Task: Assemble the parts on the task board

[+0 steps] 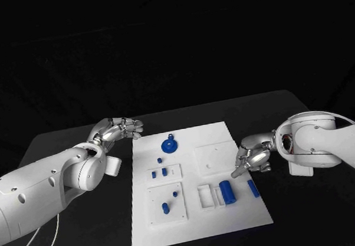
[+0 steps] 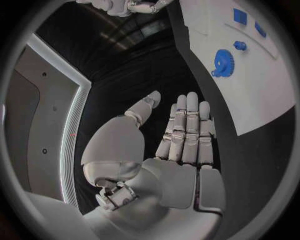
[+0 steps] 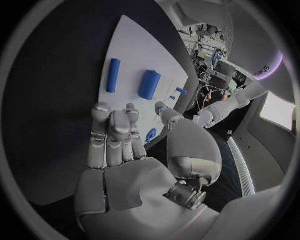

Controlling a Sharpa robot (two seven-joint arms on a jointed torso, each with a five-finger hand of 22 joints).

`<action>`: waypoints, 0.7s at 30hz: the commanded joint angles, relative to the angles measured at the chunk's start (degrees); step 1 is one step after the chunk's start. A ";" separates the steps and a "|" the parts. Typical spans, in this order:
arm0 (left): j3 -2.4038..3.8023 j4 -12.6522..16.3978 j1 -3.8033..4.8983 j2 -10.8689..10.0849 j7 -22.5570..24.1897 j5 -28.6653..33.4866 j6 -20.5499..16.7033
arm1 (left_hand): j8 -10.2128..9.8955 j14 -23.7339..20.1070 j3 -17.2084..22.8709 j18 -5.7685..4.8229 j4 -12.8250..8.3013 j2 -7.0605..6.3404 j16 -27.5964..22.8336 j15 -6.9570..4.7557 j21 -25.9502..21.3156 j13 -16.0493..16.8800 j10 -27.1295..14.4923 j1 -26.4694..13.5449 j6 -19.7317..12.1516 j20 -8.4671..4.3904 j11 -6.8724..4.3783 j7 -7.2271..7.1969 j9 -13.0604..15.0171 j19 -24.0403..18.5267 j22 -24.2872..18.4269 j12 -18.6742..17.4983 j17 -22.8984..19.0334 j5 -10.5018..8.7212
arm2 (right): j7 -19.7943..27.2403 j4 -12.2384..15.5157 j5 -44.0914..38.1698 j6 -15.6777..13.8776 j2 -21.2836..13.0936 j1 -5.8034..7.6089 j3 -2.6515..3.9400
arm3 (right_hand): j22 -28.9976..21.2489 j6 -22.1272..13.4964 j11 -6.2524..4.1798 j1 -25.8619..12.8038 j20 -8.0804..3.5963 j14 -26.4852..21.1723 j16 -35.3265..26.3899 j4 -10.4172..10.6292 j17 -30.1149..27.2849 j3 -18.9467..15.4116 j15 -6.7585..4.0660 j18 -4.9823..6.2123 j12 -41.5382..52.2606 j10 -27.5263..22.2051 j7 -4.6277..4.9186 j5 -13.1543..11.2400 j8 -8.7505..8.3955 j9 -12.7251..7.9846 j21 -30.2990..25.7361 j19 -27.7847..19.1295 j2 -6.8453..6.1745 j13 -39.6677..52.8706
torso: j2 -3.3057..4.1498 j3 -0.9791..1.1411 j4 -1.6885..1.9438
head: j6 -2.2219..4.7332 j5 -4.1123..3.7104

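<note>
- Left hand (image 1: 116, 130): fingers extended, holding nothing, beside the board's (image 1: 238, 211) left far corner.
- Right hand (image 1: 254, 159): fingers apart, empty, over the board's right edge.
- Blue gear (image 1: 170, 144): on the board's far end.

L hand (image 1: 116, 130) empty, fingers (image 2: 186, 131) straight, side by side. R hand (image 1: 253, 159) empty too, fingers (image 3: 111, 135) loosely bent, apart.
</note>
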 commanded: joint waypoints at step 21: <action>-0.12 1.11 -0.02 -0.18 0.61 2.53 3.40 | -0.23 -0.36 -3.89 -0.06 1.67 0.77 -2.52 0.59 -1.55 -0.41 -1.14 -7.37 -1.17 0.53 0.35 0.23 -0.56 -0.68 0.91 -0.20 2.41 -1.02 | -0.63 3.43 1.49 -9.60 1.14 -0.88 -6.11 | 1.06 0.34 -0.05 -2.98 -1.98 -0.48 2.50 -1.88 0.27 -6.58 -0.59 1.83 4.02 1.35 -0.23 4.38 -0.80 0.78 2.21 -0.10 2.51 3.90 | -0.41 -0.90 -0.46 | -2.43 0.37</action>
